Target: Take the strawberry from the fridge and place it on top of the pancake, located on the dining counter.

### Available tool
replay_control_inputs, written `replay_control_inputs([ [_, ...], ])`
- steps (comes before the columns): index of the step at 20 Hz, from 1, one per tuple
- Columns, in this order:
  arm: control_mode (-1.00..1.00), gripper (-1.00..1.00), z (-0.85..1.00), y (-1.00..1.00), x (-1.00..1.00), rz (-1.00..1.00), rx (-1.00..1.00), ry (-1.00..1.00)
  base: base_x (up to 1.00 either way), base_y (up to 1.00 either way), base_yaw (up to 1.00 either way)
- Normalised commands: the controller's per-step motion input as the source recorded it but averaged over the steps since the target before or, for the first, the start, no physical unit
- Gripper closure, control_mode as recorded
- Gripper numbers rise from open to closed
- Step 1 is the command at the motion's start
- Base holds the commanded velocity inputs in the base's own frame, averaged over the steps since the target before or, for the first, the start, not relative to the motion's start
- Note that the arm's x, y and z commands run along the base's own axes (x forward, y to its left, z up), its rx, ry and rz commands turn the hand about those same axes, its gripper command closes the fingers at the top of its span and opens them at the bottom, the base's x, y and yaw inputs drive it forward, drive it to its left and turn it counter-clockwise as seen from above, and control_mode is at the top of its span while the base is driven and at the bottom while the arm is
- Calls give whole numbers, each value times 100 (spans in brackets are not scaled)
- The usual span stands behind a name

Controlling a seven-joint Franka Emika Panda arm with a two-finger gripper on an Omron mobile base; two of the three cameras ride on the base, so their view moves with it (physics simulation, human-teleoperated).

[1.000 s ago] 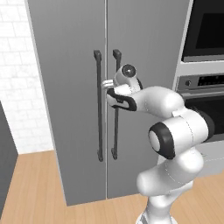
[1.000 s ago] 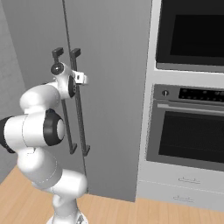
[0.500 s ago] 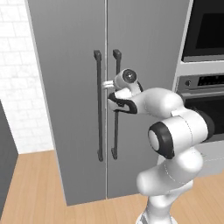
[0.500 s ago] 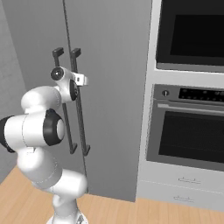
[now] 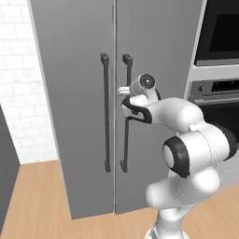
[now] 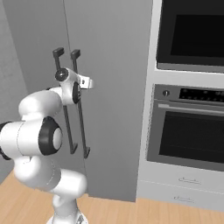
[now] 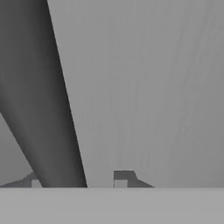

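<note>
Your fingers [image 7: 121, 178] sit on both sides of the right door's dark handle [image 5: 125, 116] on the fridge [image 5: 74, 93], closed around it. The left fridge door is shut, the right one slightly open. The oven [image 6: 188, 127] is beside it.

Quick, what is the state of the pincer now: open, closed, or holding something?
Pincer: closed around the right door handle of the fridge; the bar sits between its fingertips.

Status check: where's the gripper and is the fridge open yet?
Gripper straddling right door handle, grip unconfirmed. Right fridge door slightly open, left closed. Nothing blocking.
</note>
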Motion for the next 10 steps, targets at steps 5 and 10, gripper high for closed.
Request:
replay_control_inputs([
  [5, -100, 100, 0, -100, -88, 0, 20, 0, 0, 0, 0],
  [10, -100, 100, 0, -100, -59, 0, 24, 0, 0, 0, 0],
])
